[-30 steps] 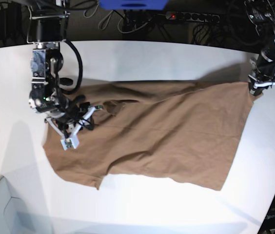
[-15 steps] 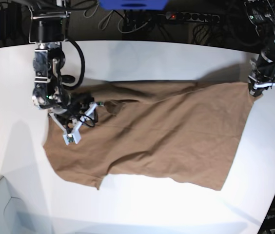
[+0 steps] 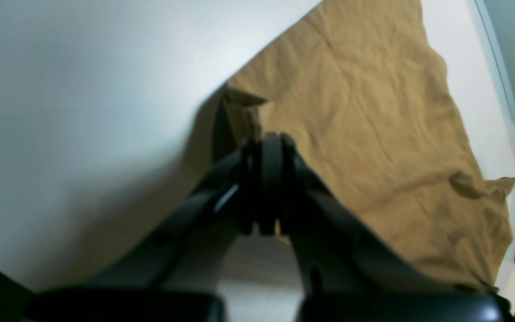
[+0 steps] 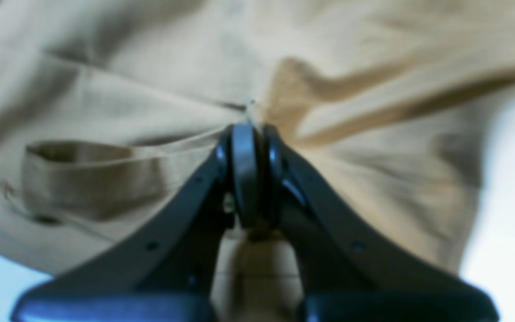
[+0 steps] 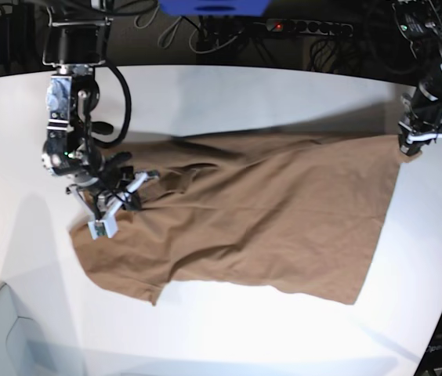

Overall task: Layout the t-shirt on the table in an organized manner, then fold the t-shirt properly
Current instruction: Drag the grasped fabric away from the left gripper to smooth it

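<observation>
The brown t-shirt (image 5: 268,211) lies spread and wrinkled across the white table (image 5: 244,94). At the shirt's left end, my right gripper (image 5: 127,200) pinches the fabric near a fold. In the right wrist view the right gripper (image 4: 246,129) is shut, pinching a ridge of t-shirt (image 4: 373,71) cloth. My left gripper (image 5: 403,145) holds the shirt's far right top corner. The left wrist view shows the left gripper (image 3: 268,147) shut at the edge of the t-shirt (image 3: 373,112), beside bare table (image 3: 83,89).
Behind the table's far edge lie a power strip (image 5: 307,27) and cables in the dark. A blue object (image 5: 213,6) sits at top centre. A pale bin (image 5: 1,337) stands at the bottom left. The table's edge curves down the right side.
My right gripper has closed on the fabric at the shirt's left end and shifted slightly left. The cloth around it has bunched. The left gripper has stayed still on its corner.
</observation>
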Robot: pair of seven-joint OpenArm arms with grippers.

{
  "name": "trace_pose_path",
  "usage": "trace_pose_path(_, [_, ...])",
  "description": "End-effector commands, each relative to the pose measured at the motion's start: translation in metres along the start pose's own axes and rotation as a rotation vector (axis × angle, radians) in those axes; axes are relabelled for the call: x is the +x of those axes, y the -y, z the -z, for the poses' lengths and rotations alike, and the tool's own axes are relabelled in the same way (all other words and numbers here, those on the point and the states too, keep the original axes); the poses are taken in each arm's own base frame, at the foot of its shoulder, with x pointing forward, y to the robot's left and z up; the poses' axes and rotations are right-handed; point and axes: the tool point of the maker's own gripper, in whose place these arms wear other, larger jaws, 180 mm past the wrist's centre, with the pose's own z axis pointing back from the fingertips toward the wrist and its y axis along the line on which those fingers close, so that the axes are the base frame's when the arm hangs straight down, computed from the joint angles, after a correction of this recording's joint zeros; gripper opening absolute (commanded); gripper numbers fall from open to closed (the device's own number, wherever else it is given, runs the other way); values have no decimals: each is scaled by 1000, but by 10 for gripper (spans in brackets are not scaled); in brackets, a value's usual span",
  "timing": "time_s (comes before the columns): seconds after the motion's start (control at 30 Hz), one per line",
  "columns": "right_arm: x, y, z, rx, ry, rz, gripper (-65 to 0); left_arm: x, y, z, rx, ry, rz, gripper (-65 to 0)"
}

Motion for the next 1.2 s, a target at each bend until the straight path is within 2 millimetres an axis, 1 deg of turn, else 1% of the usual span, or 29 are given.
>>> trace_pose_path(0.0, [26, 6, -7, -15, 77, -6, -650, 13, 7, -2, -25, 37, 8, -648])
trace_pose_path(0.13, [28, 22, -18, -56, 103, 18, -650, 13, 8, -2, -26, 37, 7, -648])
trace_pose_path(0.27, [23, 23, -16, -58, 91, 22, -650, 13, 8, -2, -26, 38, 7, -648])
trace_pose_path(0.37, [9, 21, -13, -52, 58, 31, -650, 13, 8, -2, -26, 37, 7, -648])
trace_pose_path(0.5, [0, 21, -10, -44, 34, 38, -650, 13, 8, -2, -26, 37, 7, -648])
trace_pose_path(0.63, [-16, 18, -13, -41, 4, 40, -644, 13, 8, -1, -27, 35, 8, -648])
trace_pose_path(0.77, [-26, 18, -13, -40, -12, 44, -530, 12, 8, -1, -27, 35, 6, -648])
trace_pose_path(0.87, [-27, 18, -14, -40, -10, 45, -452, 14, 10, -1, -32, 39, 5, -648])
trace_pose_path(0.97, [-27, 18, -14, -40, -10, 45, -411, 15, 12, 0, -35, 42, 5, -648])
trace_pose_path(1.03, [-27, 18, -14, -40, -10, 45, -396, 16, 12, 0, -36, 43, 5, -648])
trace_pose_path(1.17, [-28, 18, -13, -40, -13, 46, -397, 16, 12, 0, -36, 43, 5, -648])
